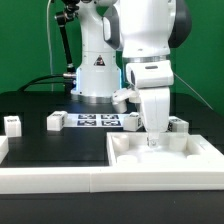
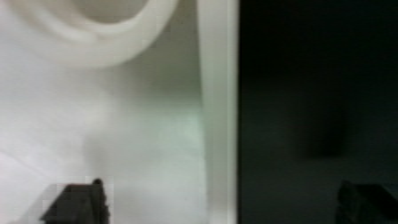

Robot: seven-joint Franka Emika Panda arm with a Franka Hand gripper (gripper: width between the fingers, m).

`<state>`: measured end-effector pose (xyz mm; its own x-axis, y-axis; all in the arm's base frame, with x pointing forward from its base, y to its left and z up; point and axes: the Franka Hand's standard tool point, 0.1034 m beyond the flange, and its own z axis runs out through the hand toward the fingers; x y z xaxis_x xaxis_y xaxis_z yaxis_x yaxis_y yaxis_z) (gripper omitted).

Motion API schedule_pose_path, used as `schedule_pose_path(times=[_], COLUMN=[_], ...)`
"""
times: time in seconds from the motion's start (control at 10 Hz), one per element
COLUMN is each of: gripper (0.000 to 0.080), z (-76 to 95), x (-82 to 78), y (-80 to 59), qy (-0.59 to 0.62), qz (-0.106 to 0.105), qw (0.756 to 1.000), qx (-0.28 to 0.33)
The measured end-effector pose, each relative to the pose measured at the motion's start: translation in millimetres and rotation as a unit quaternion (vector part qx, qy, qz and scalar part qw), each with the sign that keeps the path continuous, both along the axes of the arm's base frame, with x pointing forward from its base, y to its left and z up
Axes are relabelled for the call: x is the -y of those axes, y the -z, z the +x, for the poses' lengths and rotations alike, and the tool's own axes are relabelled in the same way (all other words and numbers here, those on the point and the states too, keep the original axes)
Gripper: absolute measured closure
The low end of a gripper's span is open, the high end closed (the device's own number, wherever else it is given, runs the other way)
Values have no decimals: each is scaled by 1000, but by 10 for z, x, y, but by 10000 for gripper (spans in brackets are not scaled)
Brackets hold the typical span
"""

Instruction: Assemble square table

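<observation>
Wrist view, smooth white tray floor [image 2: 107, 130], raised rim [image 2: 217, 100]

No words or nos. can be read anywhere. On the white robot arm base [image 1: 105, 85] there is a small black triangle sign [image 1: 97, 62] w/ a line of print under it, too small to read. The thin flat white marker board [image 1: 95, 121] shows black-and-white square tags [image 1: 88, 121]: patterns only, no letters. Same kind of tag on a short white plastic block [image 1: 57, 120] near the board, ext. view's left. Wrist view: blurred, no markings.
</observation>
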<state>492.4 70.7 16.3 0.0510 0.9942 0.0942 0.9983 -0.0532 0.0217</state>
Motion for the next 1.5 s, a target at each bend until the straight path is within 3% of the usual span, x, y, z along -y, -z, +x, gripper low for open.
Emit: schedule_pose_path(times=[0.6,1.1,1.5], gripper=[151,151,151], z=[-102,-131,-255], x=[-133,-136,-400], y=[-344,-306,-312], qy=[43,139,335], qz=[-1,4,18], qw=[999,990,942], qx=[22,8,-8])
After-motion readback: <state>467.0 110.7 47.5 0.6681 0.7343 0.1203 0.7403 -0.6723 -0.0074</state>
